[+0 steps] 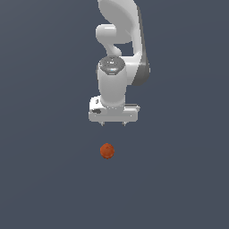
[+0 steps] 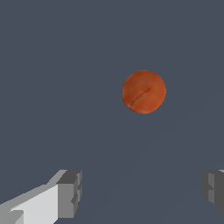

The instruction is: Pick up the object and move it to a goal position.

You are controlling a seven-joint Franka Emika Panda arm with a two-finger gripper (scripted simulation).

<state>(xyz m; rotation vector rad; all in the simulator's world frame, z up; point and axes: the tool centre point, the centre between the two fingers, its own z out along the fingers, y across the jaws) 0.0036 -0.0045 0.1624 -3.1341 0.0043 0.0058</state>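
The object, a small orange-red mottled ball, rests on the dark grey floor below my white gripper in the exterior view. The gripper hangs above it, pointing down, clear of the ball and a little toward the exterior view's right of it. In the wrist view the ball lies ahead of the gripper, outside the gap. The two grey fingertips stand far apart with nothing between them, so the gripper is open.
The floor is a plain dark grey surface all around. The white arm rises behind the gripper toward the top of the exterior view.
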